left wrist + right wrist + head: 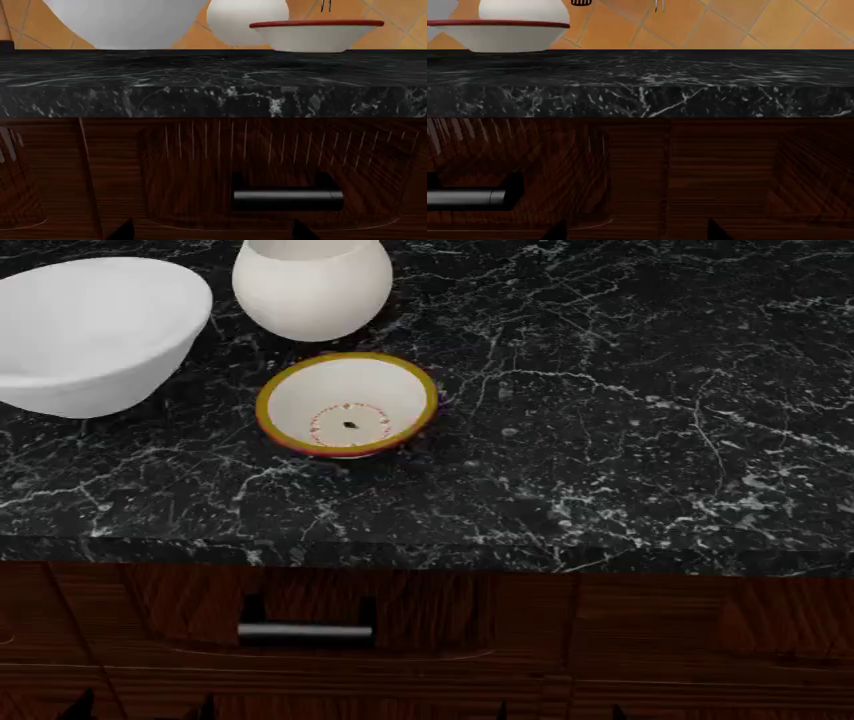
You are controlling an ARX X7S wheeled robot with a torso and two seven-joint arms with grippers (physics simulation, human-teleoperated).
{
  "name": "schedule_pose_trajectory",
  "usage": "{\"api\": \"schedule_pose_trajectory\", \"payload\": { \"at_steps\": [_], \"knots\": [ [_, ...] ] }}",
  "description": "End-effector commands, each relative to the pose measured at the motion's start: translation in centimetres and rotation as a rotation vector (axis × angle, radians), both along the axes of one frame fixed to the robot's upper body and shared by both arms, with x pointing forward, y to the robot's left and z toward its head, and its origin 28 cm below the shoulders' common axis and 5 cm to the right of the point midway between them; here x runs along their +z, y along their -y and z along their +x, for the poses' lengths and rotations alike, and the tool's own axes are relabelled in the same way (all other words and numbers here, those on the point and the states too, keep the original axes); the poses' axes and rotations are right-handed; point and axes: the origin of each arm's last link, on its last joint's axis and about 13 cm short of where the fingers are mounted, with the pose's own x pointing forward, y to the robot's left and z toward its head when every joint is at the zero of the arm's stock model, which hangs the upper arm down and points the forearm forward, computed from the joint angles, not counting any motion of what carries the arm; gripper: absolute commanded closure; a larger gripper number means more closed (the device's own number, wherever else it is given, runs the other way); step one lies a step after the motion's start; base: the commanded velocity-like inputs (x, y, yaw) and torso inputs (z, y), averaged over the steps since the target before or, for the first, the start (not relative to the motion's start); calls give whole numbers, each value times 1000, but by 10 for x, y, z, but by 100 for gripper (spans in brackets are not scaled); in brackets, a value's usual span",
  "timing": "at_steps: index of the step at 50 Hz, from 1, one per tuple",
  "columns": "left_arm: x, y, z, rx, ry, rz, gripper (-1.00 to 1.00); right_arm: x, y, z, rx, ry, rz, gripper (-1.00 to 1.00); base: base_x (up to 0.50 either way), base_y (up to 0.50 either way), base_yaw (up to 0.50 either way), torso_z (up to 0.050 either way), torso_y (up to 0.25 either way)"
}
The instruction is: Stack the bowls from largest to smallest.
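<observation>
While all three bowls sit unstacked far-left on the table [641,440] | small yellow-rimmed bowl [347,404] nearest | fingers' state: cannot tell | risk: reaching past could knock it against the deep cream bowl [314,285] or wide white bowl [94,330].

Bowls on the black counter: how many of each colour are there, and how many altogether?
Plain white, wide bowl: 1
Cream-white, deep bowl: 1
White with yellow rim, small bowl: 1
Total: 3 bowls, all apart, none stacked yet.
</observation>
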Motion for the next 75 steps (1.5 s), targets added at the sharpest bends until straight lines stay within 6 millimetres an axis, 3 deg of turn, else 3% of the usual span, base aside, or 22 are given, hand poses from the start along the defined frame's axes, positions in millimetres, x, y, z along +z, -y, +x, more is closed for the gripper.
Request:
{"api": "schedule_pose_trajectory", "payload": {
  "at_steps": [1, 16, 55, 61, 67, 75],
  "knots": [
    [-1, 0, 0, 0, 0, 0, -100, 0, 0, 0, 0, 0, 0, -100, 0, 0, 0, 0, 0],
    [6, 2, -3, -20, 14, -38, -100, 0, -3, 5, 6, -9, -40, -100, 0, 0, 0, 0, 0],
    [10, 2, -8, -38, 40, -3, -100, -7, -5, 8, -4, -26, -56, -100, 0, 0, 0, 50, 0],
    [14, 1, -7, -18, 72, 50, -100, -4, -5, 7, -2, -22, -57, -100, 0, 0, 0, 1, 0],
    [29, -2, -3, 1, 126, -16, -100, 8, -5, 6, -3, -5, -64, -100, 0, 0, 0, 0, 0],
    [86, -16, 12, 32, 296, -25, -100, 54, 4, 13, 0, 56, -118, -100, 0, 0, 0, 0, 0]
  ]
}}
